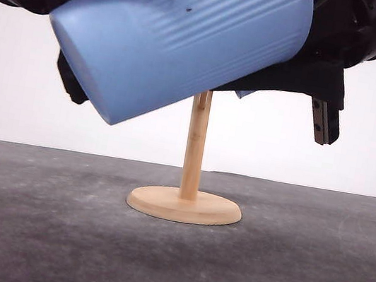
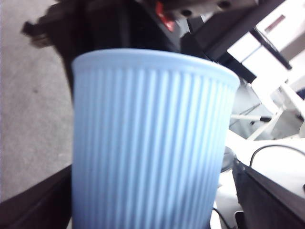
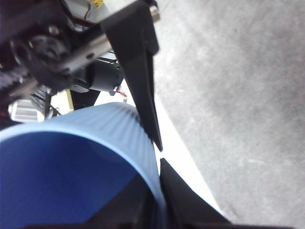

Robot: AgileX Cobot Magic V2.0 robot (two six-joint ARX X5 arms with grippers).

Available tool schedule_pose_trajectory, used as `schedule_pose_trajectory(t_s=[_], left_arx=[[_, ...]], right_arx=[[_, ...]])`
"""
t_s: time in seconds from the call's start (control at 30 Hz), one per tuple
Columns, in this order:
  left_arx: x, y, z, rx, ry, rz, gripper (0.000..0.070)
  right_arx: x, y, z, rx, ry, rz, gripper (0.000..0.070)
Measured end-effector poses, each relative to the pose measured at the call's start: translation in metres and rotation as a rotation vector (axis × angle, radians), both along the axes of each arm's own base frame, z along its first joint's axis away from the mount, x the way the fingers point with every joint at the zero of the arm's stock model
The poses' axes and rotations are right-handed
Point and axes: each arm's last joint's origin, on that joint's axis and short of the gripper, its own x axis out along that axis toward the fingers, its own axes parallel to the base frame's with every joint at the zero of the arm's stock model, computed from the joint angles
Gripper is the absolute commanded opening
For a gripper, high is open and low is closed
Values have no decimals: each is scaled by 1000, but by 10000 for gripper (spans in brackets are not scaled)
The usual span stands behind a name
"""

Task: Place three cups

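Blue ribbed plastic fills the upper front view: one cup (image 1: 182, 40) hangs tilted in the air, flat base low and toward the robot's left, above the wooden stand (image 1: 185, 203) on the grey table (image 1: 310, 275). The left wrist view has that cup (image 2: 147, 143) lying between the left gripper's (image 2: 152, 210) fingers, so it looks grasped. In the right wrist view the right gripper (image 3: 159, 188) straddles the rim, one finger (image 3: 186, 205) just outside the wall; whether it pinches, I cannot tell. This reads as a hand-over or shared carry. Next, the mouth must be lined up with a peg before lowering.
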Motion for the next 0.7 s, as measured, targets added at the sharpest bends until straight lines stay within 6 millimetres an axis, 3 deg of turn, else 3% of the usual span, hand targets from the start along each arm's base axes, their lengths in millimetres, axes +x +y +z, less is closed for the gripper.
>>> schedule_pose_trajectory(t_s=[0.07,0.17,0.23,0.37,0.57,0.7], left_arx=[[-1,-2,0,-1,-8,-10,560],[-2,-3,-1,-2,-16,-20,394],[-2,-3,-1,-1,-15,-21,331],[-2,-3,0,-4,-15,-23,320],[-5,-5,0,1,35,-33,320],[-5,-5,0,18,100,-12,321]], right_arx=[[0,0,0,7,4,4,0],[-1,1,1,26,14,19,0],[-1,1,1,40,19,29,0],[-1,1,2,51,26,37,15],[1,0,3,68,14,30,254],[8,-9,3,68,20,-16,263]])
